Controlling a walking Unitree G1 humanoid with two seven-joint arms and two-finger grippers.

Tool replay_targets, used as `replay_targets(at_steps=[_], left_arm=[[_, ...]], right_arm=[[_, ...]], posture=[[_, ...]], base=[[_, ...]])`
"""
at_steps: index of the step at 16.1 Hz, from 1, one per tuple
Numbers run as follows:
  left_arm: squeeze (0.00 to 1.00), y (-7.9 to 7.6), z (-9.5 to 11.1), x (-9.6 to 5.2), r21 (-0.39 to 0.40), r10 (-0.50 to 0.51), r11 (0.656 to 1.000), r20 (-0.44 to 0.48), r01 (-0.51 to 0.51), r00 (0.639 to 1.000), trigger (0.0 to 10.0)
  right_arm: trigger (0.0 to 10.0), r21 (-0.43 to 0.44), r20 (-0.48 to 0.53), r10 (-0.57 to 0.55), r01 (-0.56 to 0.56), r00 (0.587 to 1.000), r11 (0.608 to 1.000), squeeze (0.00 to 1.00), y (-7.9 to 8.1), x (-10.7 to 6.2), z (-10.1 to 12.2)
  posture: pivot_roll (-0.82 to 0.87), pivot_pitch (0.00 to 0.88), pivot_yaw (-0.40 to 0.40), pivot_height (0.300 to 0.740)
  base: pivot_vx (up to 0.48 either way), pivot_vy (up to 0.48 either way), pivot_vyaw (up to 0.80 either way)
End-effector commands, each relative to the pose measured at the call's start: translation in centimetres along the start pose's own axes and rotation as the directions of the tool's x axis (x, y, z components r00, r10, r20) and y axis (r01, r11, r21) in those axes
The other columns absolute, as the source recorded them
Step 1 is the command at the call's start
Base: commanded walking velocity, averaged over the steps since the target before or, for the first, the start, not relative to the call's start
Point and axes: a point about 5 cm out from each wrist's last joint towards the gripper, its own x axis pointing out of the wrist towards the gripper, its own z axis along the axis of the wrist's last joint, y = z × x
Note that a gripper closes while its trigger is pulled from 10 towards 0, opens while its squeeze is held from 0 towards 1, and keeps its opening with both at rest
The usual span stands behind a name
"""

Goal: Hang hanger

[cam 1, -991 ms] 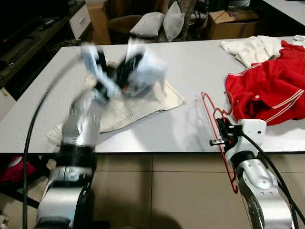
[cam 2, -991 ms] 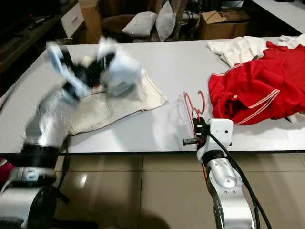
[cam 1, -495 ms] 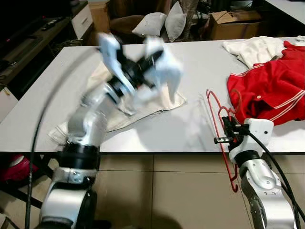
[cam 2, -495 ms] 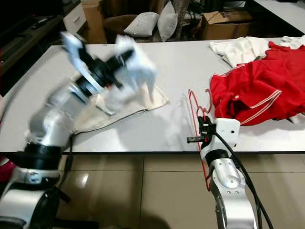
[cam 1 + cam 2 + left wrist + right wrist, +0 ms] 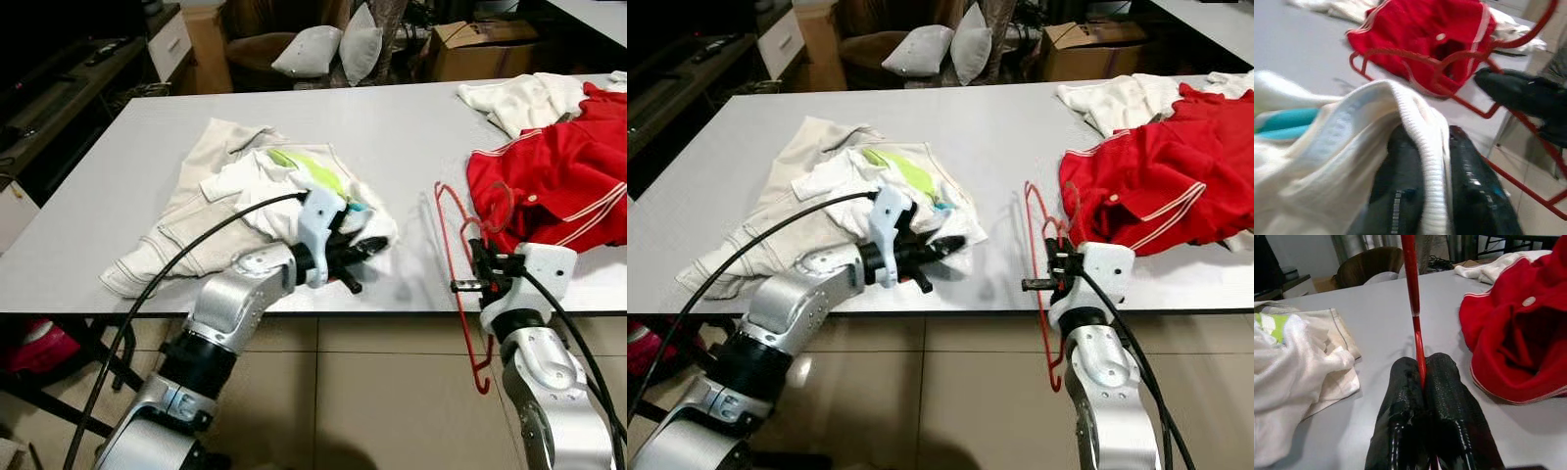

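Landmark: red hanger [image 5: 460,257], standing roughly upright at the near edge of the counter [image 5: 411,127], its lower bar hanging below that edge.

Right claw [image 5: 1422,377]: fingers pressed together on the hanger's thin red bar, seen clearly in the right wrist view; the hold sits partway up the frame.

Left claw [image 5: 364,250]: to the robot's left of the hanger, near it but not touching; fingers closed on a ribbed fold of the white garment [image 5: 284,186], the cloth pinched between them in the left wrist view.

White garment: cream cloth with green and teal patches, bunched on the counter left of the hanger, one edge drawn toward it.

Red garment [image 5: 558,181]: heaped just beyond and right of the hanger, close to its hook end.

White cloth [image 5: 519,98]: farther back, beyond the red garment.

Risk, hook snag: the hanger's upper curve lies right beside the red garment; a lift could drag that cloth along.

Risk, rotation: a thin bar in a narrow two-finger pinch may swivel under the frame's weight.

Risk, cloth slip: the left claw holds only a thin edge of the white garment; a pull toward the hanger could free it, or drag the bunched pile off the counter edge.

Risk, collision: the two claws work close together at the counter edge.
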Motion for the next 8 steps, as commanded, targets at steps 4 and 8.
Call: replay_targets(at_steps=[4,8], left_arm=[[1.00,0.1,-0.6,-3.3,0.119,-0.204,0.968,-0.135,0.220,0.970,10.0],[1.00,1.4,-1.7,-7.1,0.105,-0.227,0.959,-0.263,0.262,0.938,10.0]], right_arm=[[10.0,-0.015,-0.015,-0.063,0.063,0.998,0.998,0.00,-1.5,-1.1,-0.3],[10.0,-0.037,-0.020,-0.111,0.111,0.994,0.993,0.00,-3.2,-1.7,-0.2]], posture=[[-0.15,0.000,0.159,0.740],[-0.17,0.000,0.165,0.740]], base=[[0.000,0.000,0.00],[0.000,0.000,0.00]])
